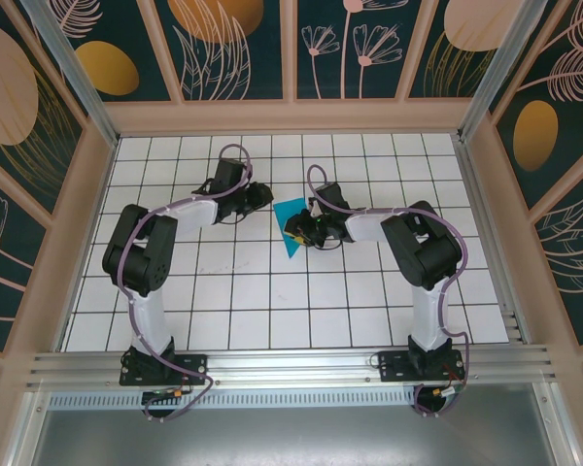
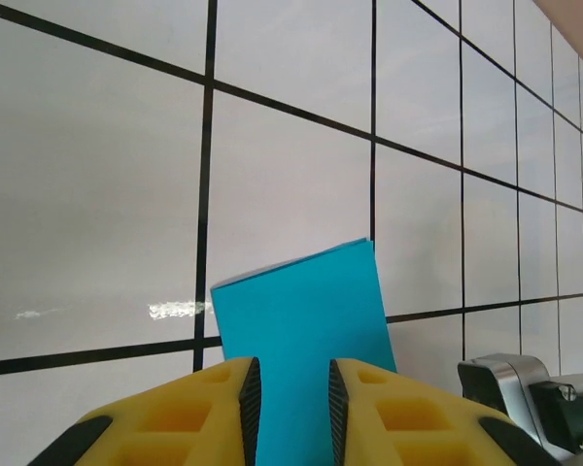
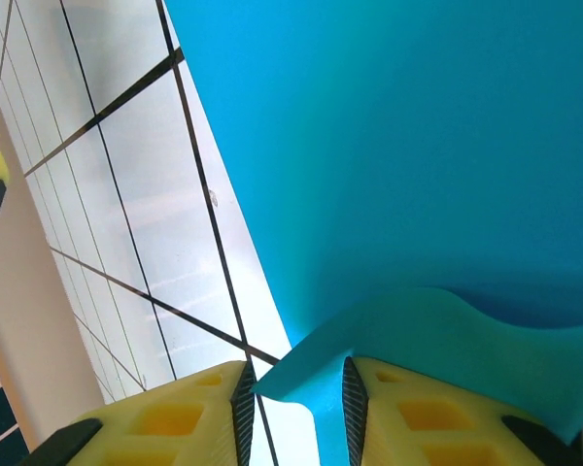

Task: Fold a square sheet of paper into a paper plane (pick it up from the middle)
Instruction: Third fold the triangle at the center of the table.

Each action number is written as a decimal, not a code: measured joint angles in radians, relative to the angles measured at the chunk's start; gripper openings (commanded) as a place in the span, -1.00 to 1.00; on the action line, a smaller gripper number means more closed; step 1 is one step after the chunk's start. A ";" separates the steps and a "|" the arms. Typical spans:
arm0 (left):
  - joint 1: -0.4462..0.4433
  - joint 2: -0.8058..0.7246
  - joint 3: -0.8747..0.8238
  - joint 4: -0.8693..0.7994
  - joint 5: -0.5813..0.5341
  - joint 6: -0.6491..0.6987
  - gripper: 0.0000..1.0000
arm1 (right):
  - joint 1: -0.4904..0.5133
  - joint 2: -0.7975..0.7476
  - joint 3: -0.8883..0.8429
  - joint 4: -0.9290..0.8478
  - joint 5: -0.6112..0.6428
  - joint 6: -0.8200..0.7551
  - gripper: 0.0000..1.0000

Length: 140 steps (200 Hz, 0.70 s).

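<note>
The square sheet of paper (image 1: 292,221) is teal-blue and folded into layers. It lies on the white grid floor between the two grippers, wide at its far end and tapering to a point toward me. My left gripper (image 1: 262,194) sits at its far left; in the left wrist view the left gripper (image 2: 291,379) is open, with the flat paper (image 2: 306,320) showing through the gap. My right gripper (image 1: 297,229) is over the paper's right side. In the right wrist view the right gripper (image 3: 296,379) is open, and a raised flap (image 3: 408,340) of the paper reaches between its fingers.
The white tiled floor (image 1: 272,301) with black grid lines spreads around the paper. Beige walls (image 1: 291,115) border it at the back and sides. The metal rail (image 1: 291,364) with both arm bases runs along the near edge.
</note>
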 measured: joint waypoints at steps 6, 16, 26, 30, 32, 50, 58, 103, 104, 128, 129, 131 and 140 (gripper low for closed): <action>-0.002 -0.003 -0.009 0.003 0.005 0.000 -0.43 | -0.001 0.000 0.000 0.001 -0.002 -0.002 -0.29; -0.003 -0.003 -0.022 0.003 0.017 -0.001 -0.43 | -0.001 -0.001 0.000 0.003 -0.005 -0.003 -0.26; -0.005 -0.003 -0.035 0.003 0.030 -0.002 -0.42 | -0.001 -0.001 -0.001 0.007 -0.008 -0.004 -0.24; -0.005 -0.003 -0.040 0.003 0.033 -0.003 -0.42 | -0.001 -0.001 -0.001 0.008 -0.008 -0.005 -0.23; -0.005 -0.003 -0.043 0.004 0.037 -0.003 -0.42 | -0.001 -0.001 -0.001 0.009 -0.008 -0.004 -0.23; -0.009 -0.004 -0.066 0.008 0.058 -0.003 -0.42 | -0.001 -0.003 -0.005 0.016 -0.009 -0.006 -0.24; -0.009 -0.005 -0.076 0.012 0.065 -0.003 -0.43 | -0.001 -0.004 -0.008 0.020 -0.010 -0.006 -0.29; -0.021 -0.023 -0.100 0.029 0.100 -0.004 -0.57 | -0.003 -0.005 -0.028 0.017 0.011 -0.025 -0.75; -0.022 -0.024 -0.100 0.030 0.100 -0.004 -0.57 | -0.003 -0.005 -0.028 0.017 0.011 -0.026 -0.76; -0.039 -0.025 -0.100 0.040 0.111 -0.008 -0.75 | -0.005 -0.005 -0.031 0.009 0.015 -0.025 -0.87; -0.039 -0.025 -0.100 0.040 0.111 -0.009 -0.76 | -0.005 -0.005 -0.031 0.009 0.015 -0.025 -0.88; -0.041 -0.025 -0.100 0.040 0.113 -0.012 -0.77 | -0.006 -0.005 -0.031 0.009 0.015 -0.026 -0.89; -0.050 -0.025 -0.100 0.041 0.117 -0.011 -0.84 | -0.006 -0.005 -0.032 0.009 0.015 -0.025 -0.93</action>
